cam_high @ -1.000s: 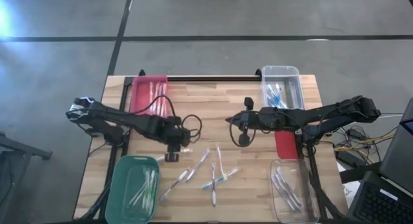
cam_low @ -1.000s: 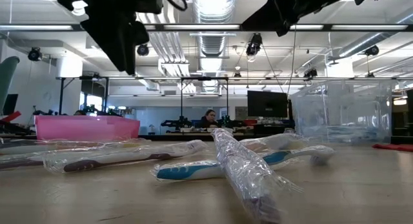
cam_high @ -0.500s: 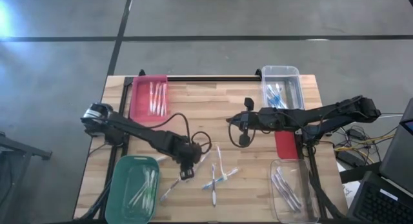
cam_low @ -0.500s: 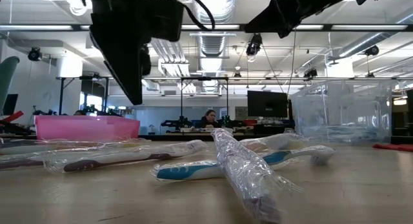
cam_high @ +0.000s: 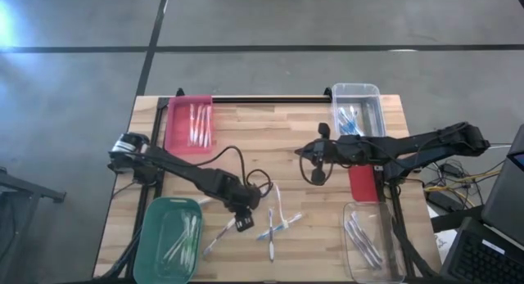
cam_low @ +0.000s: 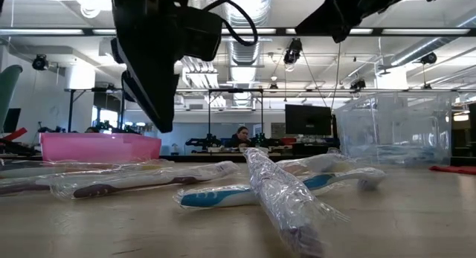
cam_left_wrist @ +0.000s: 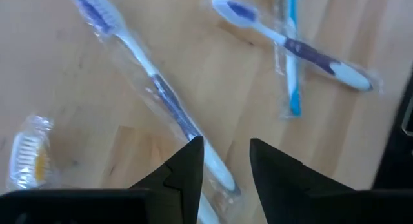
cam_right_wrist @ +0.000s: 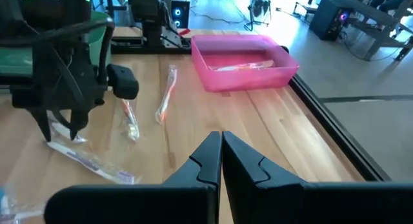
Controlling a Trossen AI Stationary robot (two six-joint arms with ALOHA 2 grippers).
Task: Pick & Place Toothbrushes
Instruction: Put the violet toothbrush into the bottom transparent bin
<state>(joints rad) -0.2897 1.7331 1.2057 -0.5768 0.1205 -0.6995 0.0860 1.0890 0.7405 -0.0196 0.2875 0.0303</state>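
Left wrist view: slim, film-wrapped plastic toothbrushes (cam_left_wrist: pixel 155 88).

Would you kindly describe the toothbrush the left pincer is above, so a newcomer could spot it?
Start at the green bin on the wooden table. Just beside it, the left pincer hovers open over a wrapped toothbrush. Unlike the crossed pair nearby, it lies with its handle end against another's, white with a purple-blue handle stripe.

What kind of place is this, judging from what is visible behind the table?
Probably a robotics lab or workshop. The low view shows a ceiling of exposed silver ducts and strip lights, a dark monitor on a bench, and a seated person at the back. The light wooden table stands on a grey concrete floor.
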